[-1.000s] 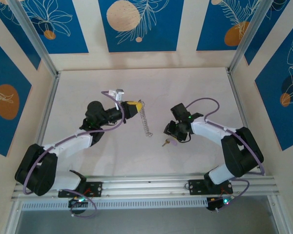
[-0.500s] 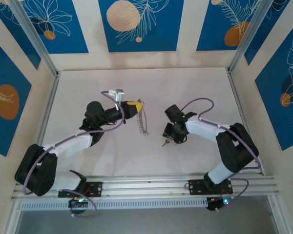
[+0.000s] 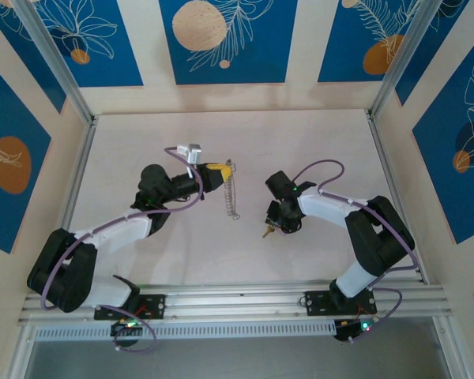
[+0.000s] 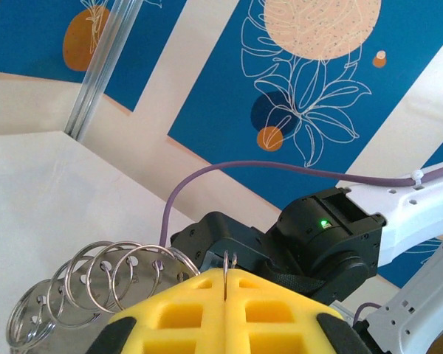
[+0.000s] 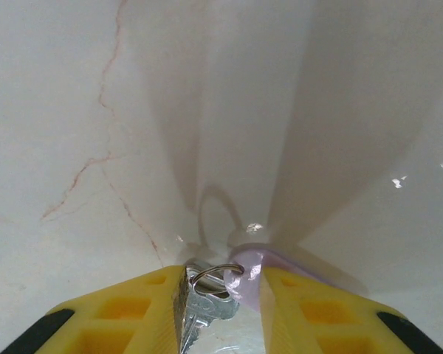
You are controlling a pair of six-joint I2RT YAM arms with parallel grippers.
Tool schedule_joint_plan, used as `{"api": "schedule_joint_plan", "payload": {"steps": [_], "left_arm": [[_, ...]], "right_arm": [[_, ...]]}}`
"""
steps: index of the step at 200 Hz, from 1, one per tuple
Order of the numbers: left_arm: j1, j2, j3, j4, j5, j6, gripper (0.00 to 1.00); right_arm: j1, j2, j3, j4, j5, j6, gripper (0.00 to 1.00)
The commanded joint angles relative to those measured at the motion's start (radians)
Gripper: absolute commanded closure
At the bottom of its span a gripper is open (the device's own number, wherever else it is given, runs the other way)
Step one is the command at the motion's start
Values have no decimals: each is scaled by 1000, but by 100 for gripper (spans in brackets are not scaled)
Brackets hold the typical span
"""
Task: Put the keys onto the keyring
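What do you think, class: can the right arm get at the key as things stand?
Probably yes: the right gripper straddles the key on the table, a jaw each side, nothing blocking.

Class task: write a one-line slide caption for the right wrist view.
Right gripper straddling the lilac-headed key on the pale table.

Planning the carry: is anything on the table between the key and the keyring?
Nothing visible. Bare table lies between the key, flanked by the right tool, and the keyring in the left tool.
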Motion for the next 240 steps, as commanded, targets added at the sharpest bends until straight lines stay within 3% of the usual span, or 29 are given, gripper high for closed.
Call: {"api": "schedule_joint_plan", "payload": {"steps": [1,37,120,132,165,240], "left_arm": [[-5,3,2,83,23,-13,100],[-5,0,2,84,22,-17,100],[-6,10,4,96,25,-26,100],[-5,12,6,99,26,-26,100],[-5,20,12,107,31,-30,100],[-6,37,15,126,36,-43,100]], "right_arm": [[7,14,21,-18,21,3,69],[6,12,20,-10,18,-3,80],[10,-16,22,-7,15,-1,89],[9,-23,23,-12,17,0,86],[12,-32,26,-19,20,2,63],[12,16,45,-12,17,-5,61]]}}
